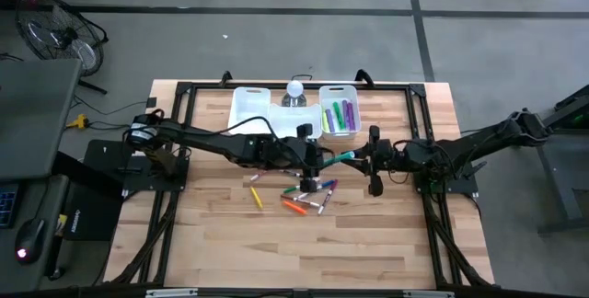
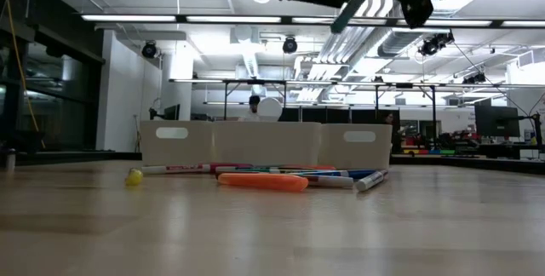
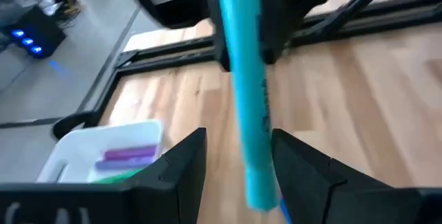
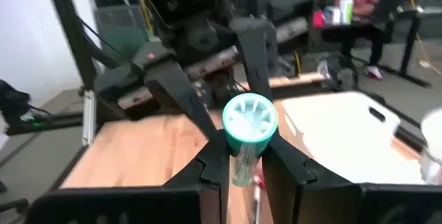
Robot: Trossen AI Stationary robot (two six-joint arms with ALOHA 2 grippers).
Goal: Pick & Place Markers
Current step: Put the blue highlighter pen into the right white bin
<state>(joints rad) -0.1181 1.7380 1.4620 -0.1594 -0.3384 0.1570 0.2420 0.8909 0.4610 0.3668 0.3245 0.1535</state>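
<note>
Teal marker: up in the air over the middle of the surface, stretched between the two hands, roughly level. It's a fat teal stick; in the left wrist view it runs lengthwise between that arm's fingers, and in the right wrist view you look straight at its round capped end.

Right hand: clamped on the teal marker, both fingers pressed against the barrel just behind the cap. It sits right of centre, in front of the right bin.

Left hand: meets the marker from the other side, but its fingers stand apart with a visible gap to the barrel on each side, so it isn't gripping.

Loose markers: a small scatter on the wood just in front of the hands, with orange, yellow, red, green and purple in the mix. The low view shows an orange one lying nearest the camera.

Right bin: white, at the back of the surface, with purple, green and yellow markers already inside.

Left bin: white, beside the other one; I can't make out anything in it.

Surface: light wooden planks, with a black frame along the back, front and both sides.
</note>
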